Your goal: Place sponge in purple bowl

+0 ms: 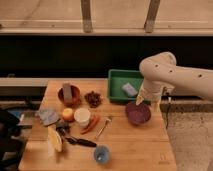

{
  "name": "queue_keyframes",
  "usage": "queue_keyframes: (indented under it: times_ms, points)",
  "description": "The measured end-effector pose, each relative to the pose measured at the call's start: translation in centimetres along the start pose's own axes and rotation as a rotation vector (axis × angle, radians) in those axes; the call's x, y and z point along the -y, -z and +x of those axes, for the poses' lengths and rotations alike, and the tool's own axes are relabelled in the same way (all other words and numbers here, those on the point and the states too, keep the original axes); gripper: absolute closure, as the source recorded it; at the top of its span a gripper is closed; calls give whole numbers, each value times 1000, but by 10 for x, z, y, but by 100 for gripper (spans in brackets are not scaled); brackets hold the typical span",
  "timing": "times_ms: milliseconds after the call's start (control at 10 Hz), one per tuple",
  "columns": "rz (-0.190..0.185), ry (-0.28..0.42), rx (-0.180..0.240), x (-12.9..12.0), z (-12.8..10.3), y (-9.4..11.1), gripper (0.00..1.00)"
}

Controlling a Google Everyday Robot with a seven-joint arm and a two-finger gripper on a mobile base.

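The purple bowl (138, 113) sits on the wooden table (130, 145) at the right, just in front of a green tray (116, 80). A pale grey-blue sponge-like block (130, 89) lies in the tray. My gripper (142, 100) hangs from the white arm (172, 75), right over the bowl's far rim and by the tray's front edge. It is partly open and holds nothing. A second grey block (66, 91) stands in a brown bowl (69, 96) at the left.
On the left half of the table lie a dark cluster (93, 98), an apple (67, 114), a white cup (82, 117), a carrot (91, 124), a grey cloth (48, 116), a banana (54, 139), a dark utensil (80, 142) and a small blue cup (101, 154).
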Motion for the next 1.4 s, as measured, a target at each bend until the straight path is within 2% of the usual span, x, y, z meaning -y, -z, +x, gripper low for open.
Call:
queue_keyframes:
  times_ms: [200,300,400,500,800,1000,1100,1400]
  points:
    - [-7,2,4,1,0,1,35]
    - [-20,18,31,-1,-1,5,35]
    - [-36,41,79,-8,-4,14,35]
    - [-50,71,122,-25,-7,24,35]
    - [-73,177,208,-86,-18,36,35]
    - [-68,281,257,-137,-23,39,35]
    - [-63,312,271,-152,-24,38,35]
    - [-53,317,276,-153,-26,39,35]
